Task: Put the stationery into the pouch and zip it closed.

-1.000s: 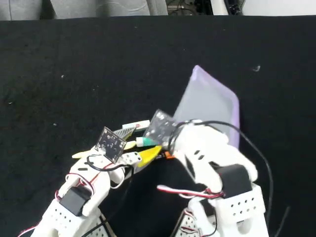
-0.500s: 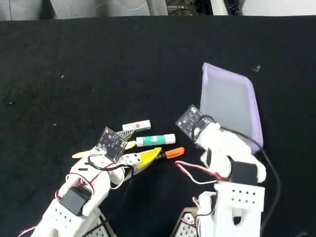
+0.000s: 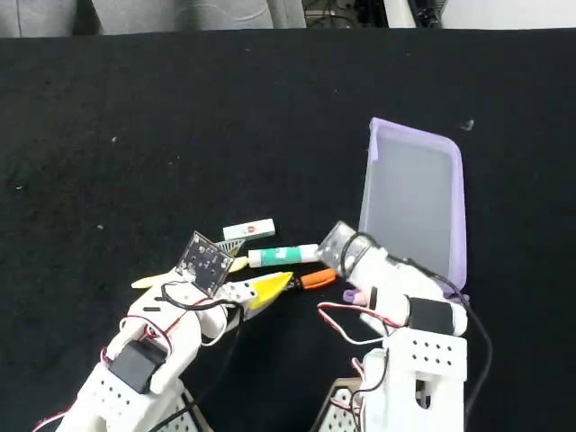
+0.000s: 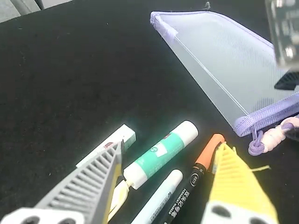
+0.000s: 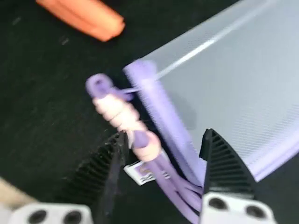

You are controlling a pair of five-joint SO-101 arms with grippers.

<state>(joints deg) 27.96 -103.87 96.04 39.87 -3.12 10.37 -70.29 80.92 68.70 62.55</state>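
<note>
Bench (image 3: 135,108): black cloth over the whole top, with both arms at its near edge.
Left end effector (image 4: 169,149): jaws spread wide and holding nothing, low over the cluster of stationery; its grey finger is beside the white block, its yellow one beside the marker.
Right end effector (image 5: 164,140): jaws wide apart and clamped on nothing, straddling the near corner of the pouch, with the zip pull lying between them.
Zip pull (image 5: 122,112): pale pink beads on a purple cord, hanging off the pouch's corner onto the bench.
Pouch (image 3: 414,198): lilac mesh, lying flat on the bench, to the right of the stationery in the high view and apart from it.
Marker (image 4: 205,156): black with an orange cap, the cap end nearest the pouch's corner.
Glue stick (image 4: 159,156): green and white, just beside the marker and roughly parallel to it.
Pen (image 4: 161,196): white, between the glue stick and the marker.
White block (image 4: 106,144): likely an eraser, on the far side of the glue stick from the marker.
</note>
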